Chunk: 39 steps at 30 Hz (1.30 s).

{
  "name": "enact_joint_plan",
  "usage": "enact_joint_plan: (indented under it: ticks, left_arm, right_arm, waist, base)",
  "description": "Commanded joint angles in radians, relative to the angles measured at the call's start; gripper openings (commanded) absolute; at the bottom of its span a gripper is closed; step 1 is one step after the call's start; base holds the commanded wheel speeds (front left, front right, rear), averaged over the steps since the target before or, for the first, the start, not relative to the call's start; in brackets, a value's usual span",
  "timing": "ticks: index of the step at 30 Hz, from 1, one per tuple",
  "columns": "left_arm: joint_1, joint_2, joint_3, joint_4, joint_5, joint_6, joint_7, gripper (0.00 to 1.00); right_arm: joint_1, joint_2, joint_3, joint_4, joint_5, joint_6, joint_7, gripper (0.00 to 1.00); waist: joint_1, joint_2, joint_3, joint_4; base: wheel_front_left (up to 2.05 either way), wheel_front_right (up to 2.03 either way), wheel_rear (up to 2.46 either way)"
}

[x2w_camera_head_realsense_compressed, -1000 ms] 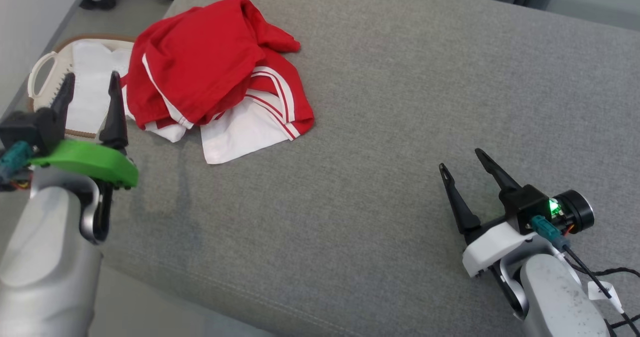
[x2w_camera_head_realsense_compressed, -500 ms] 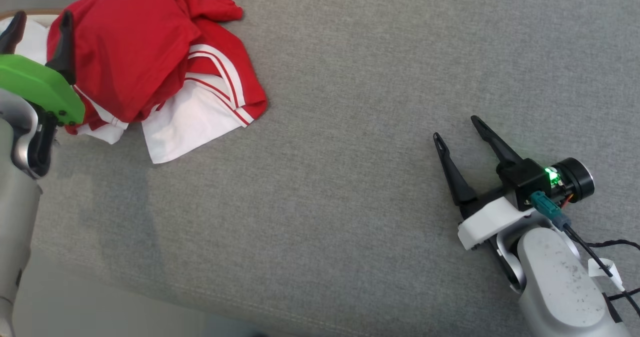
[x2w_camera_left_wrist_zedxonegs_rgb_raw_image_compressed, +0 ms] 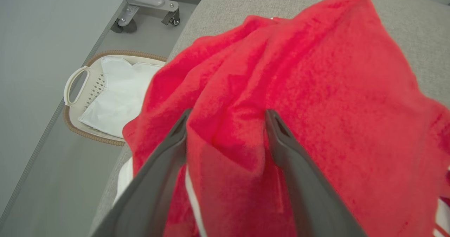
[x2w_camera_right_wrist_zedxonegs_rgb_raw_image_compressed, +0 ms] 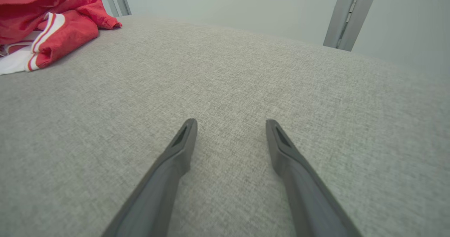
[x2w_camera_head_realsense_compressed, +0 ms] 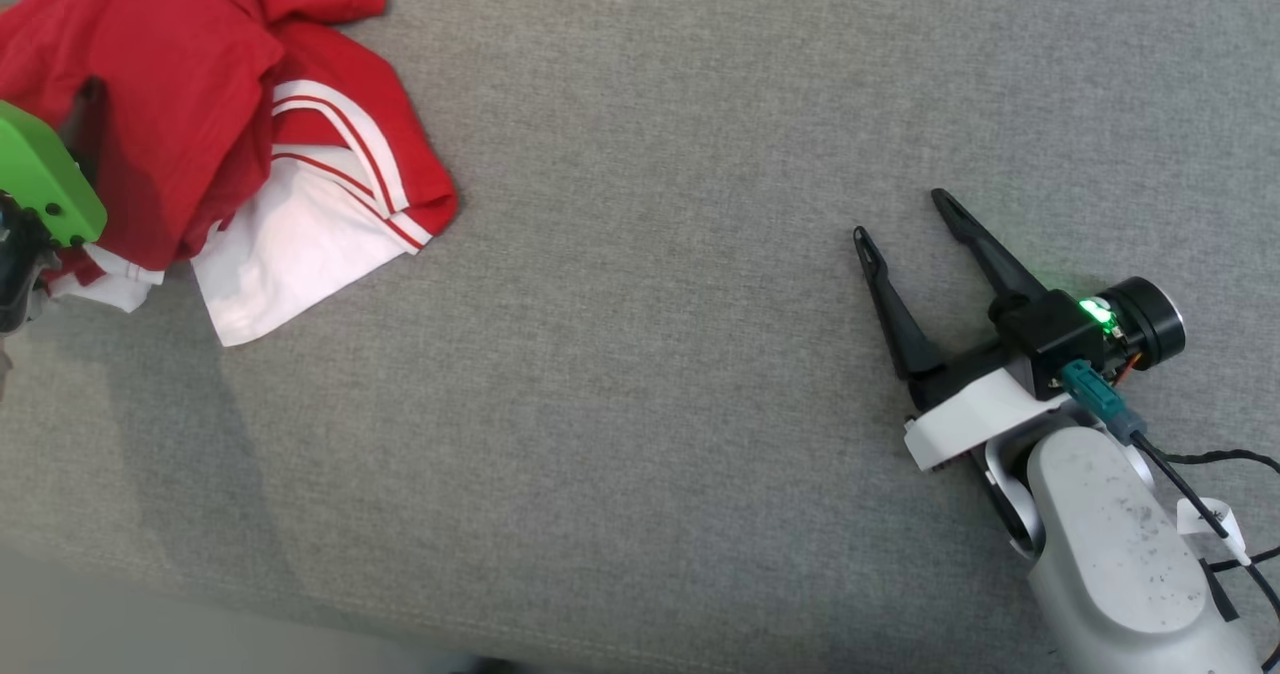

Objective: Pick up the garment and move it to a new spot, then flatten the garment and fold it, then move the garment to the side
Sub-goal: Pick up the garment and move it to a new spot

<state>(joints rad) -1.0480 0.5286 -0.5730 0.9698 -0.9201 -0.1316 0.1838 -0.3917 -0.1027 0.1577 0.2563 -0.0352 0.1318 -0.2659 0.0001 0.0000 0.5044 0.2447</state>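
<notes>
Well right of the garment (x2w_camera_head_realsense_compressed: 180, 84) on the cushion (x2w_camera_head_realsense_compressed: 640, 354), head view, right gripper (x2w_camera_head_realsense_compressed: 900, 215) fingers stand spread. Left wrist view: left gripper (x2w_camera_left_wrist_zedxonegs_rgb_raw_image_compressed: 227, 113) fingers spread astride a garment fold. Right wrist view: garment well apart.

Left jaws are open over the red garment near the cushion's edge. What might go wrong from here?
1. The left jaws straddle just one raised fold of the crumpled garment; closing may pinch a single layer, so the rest trails or slips loose.
2. The garment lies at the cushion edge, beside a basket on the floor; a weak grip might drop it over the side.
3. The right jaws stand open far off, unable to help.
</notes>
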Motion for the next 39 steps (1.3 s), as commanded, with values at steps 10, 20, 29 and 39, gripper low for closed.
enact_joint_plan:
  ticks: [10,20,29,39]
  left_arm:
    - [-0.030,0.009,-0.048,0.020,-0.055,0.002,0.045,0.00]
    - [-0.057,0.027,-0.102,-0.019,-0.056,0.002,-0.043,0.00]
    - [-0.129,0.033,-0.166,-0.080,-0.021,0.002,-0.176,0.00]
    - [-0.190,-0.037,-0.242,-0.169,0.024,0.002,-0.294,0.00]
  right_arm:
    - [-0.002,-0.024,-0.020,0.020,-0.010,-0.003,0.005,1.00]
    - [0.005,-0.013,-0.029,0.034,-0.009,-0.003,0.005,1.00]
    - [0.032,0.015,-0.027,0.036,0.013,-0.002,0.001,1.00]
    - [0.082,0.042,-0.031,0.033,0.037,-0.002,0.001,1.00]
  waist:
    - [-0.0001,0.0000,0.039,-0.015]
    - [-0.0001,0.0000,0.008,-0.012]
    - [-0.0001,0.0000,-0.082,-0.039]
    - [-0.0001,0.0000,-0.196,-0.129]
  base:
    - [0.00,0.00,0.00]
    - [0.00,0.00,0.00]
    - [0.00,0.00,0.00]
    - [0.00,0.00,0.00]
